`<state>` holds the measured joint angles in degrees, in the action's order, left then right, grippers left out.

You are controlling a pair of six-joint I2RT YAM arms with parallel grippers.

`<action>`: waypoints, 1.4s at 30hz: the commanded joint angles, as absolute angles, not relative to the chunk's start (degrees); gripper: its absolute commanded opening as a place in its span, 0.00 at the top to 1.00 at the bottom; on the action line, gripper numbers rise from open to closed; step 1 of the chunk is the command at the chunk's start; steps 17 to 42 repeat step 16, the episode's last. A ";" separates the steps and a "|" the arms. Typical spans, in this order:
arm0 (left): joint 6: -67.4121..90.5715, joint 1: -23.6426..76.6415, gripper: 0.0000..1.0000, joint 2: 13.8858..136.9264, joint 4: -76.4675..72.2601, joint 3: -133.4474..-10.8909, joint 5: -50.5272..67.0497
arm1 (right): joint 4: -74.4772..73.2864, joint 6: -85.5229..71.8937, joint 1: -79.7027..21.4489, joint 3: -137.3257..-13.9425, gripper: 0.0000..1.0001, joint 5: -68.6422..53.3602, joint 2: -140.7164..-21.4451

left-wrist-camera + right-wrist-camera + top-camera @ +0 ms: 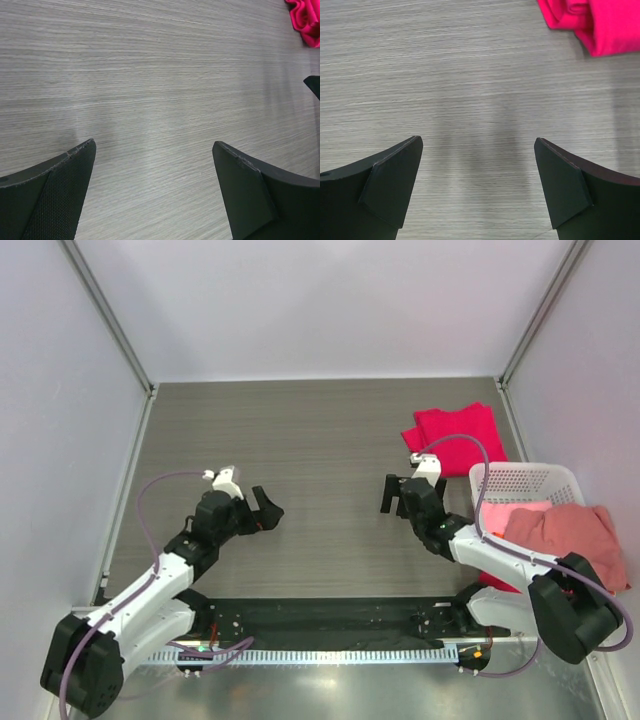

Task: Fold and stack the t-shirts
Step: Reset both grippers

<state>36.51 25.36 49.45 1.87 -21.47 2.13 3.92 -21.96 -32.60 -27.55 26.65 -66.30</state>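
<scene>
A folded crimson-red t-shirt (458, 437) lies on the table at the back right; its edge shows in the right wrist view (600, 22) and in the left wrist view (305, 20). A salmon-pink t-shirt (565, 533) and a lighter pink one (505, 515) lie crumpled in the white basket (520, 480). My left gripper (264, 510) is open and empty over bare table left of centre (154, 147). My right gripper (393, 495) is open and empty over bare table (479, 142), just front-left of the crimson shirt.
The white perforated basket stands at the right edge, with cloth hanging over its near side (500, 580). Grey walls (60, 440) enclose the wood-grain table on three sides. A black strip (320, 625) runs along the near edge between the arm bases.
</scene>
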 commanded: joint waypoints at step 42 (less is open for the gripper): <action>32.70 25.58 0.02 55.54 -9.32 -20.83 10.28 | 16.97 -25.49 -32.61 -26.10 0.00 28.82 -66.18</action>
